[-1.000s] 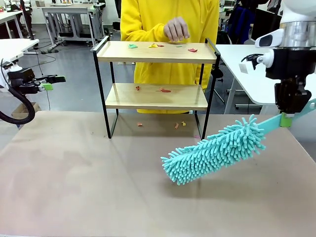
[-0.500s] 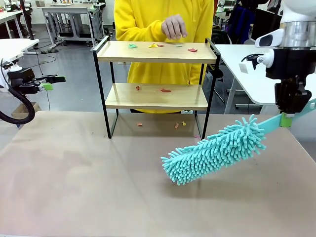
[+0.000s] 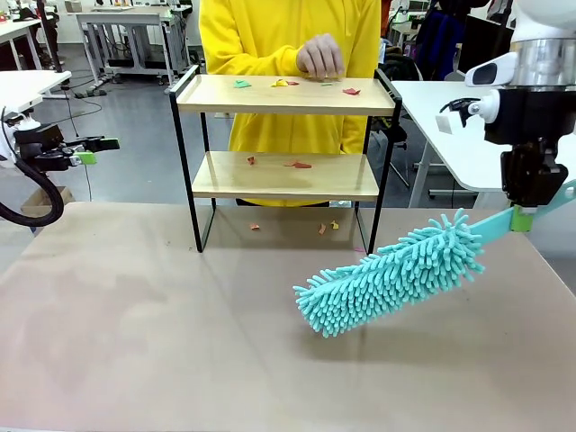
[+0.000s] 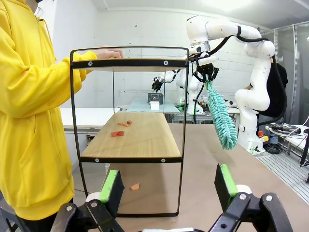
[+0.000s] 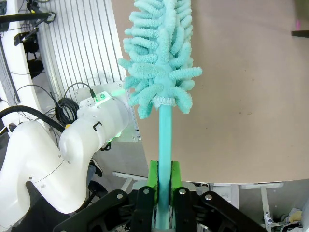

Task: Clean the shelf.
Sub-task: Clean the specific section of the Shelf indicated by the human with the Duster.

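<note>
Fluffy teal cloth duster (image 3: 387,281) with smooth plastic handle (image 5: 165,140) between right gripper's (image 5: 164,181) matt green pads (image 5: 152,174), ahead of left gripper (image 4: 169,186) shelf (image 4: 145,140) of matt pale wood boards, thin black metal frame, paper scraps (image 3: 351,91), matt brown table (image 3: 135,315), yellow cloth hoodie (image 3: 270,36)

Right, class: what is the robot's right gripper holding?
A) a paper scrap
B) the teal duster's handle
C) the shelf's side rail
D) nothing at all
B: the right gripper is shut, its green pads clamped on the thin handle of the teal duster.

The duster (image 3: 387,281) hangs front-right of the shelf (image 3: 270,97).
</note>
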